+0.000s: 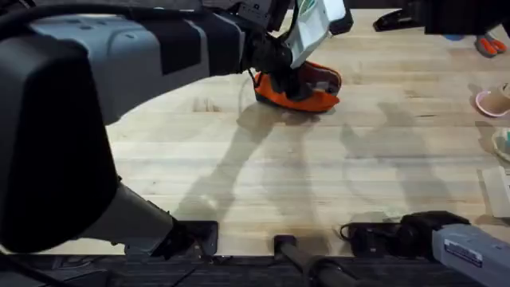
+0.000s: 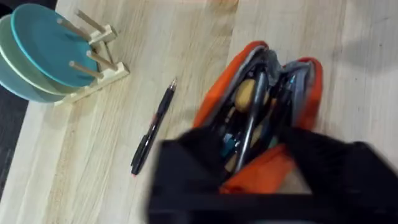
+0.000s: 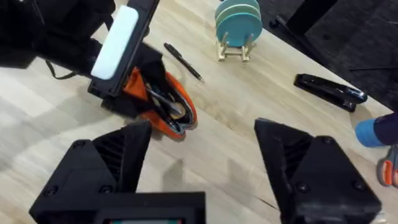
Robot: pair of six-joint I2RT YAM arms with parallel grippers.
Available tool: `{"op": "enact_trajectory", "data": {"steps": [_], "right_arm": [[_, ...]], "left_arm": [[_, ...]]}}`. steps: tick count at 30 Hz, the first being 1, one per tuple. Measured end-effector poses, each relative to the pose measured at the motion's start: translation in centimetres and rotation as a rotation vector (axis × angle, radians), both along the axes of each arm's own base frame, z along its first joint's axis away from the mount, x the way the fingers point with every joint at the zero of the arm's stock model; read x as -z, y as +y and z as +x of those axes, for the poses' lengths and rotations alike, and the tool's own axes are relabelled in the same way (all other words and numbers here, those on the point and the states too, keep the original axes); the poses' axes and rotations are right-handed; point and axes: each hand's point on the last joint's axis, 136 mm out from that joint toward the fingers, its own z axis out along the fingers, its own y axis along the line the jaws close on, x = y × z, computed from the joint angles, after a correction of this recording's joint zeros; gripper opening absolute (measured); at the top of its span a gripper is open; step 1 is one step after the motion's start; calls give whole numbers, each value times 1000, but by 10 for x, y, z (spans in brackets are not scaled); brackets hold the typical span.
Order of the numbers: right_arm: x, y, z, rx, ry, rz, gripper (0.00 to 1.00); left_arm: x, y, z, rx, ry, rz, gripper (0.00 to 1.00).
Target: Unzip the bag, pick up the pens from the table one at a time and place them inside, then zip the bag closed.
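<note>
The orange bag (image 1: 317, 94) lies unzipped at the far middle of the table (image 1: 263, 175), its mouth gaping. Inside the bag (image 2: 214, 102) a silvery-grey pen (image 2: 252, 118) leans among other small items. A black pen (image 2: 152, 127) lies on the wood beside the bag, toward the plate rack. My left gripper (image 2: 261, 180) is at the bag's near end, its black fingers (image 2: 186, 171) spread to either side of the orange fabric and gripping nothing I can see. My right gripper (image 3: 205, 155) hovers open and empty, well above the table, apart from the bag (image 3: 163, 109) and the black pen (image 3: 183, 61).
A wooden rack of teal plates (image 2: 46, 53) stands past the black pen. A black stapler (image 3: 329, 90) lies to one side. Small pink and orange items (image 1: 492, 102) sit along the table's right edge. The left arm (image 1: 96, 96) looms large across the left half.
</note>
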Motion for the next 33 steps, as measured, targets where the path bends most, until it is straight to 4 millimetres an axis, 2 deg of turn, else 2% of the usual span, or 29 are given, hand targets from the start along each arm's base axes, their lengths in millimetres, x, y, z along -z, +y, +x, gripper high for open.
{"op": "enact_trajectory", "data": {"steps": [2, 3, 13, 15, 19, 25, 33], "right_arm": [[0, 0, 0, 0, 0, 0, 996], [0, 0, 0, 0, 0, 0, 996], [0, 0, 0, 0, 0, 0, 996], [0, 0, 0, 0, 0, 0, 996], [0, 0, 0, 0, 0, 0, 996], [0, 0, 0, 0, 0, 0, 997], [0, 0, 0, 5, 3, 6, 996]], "left_arm": [[0, 0, 0, -1, 1, 0, 926], [0, 0, 0, -3, 1, 1, 979], [-3, 1, 0, -3, -3, -3, 994], [-9, 1, -1, -3, -12, -9, 994], [-37, 7, -2, -13, -61, -37, 993], [-78, 36, -4, -69, -109, -61, 994], [-96, 81, 0, -169, -108, -53, 995]]}}
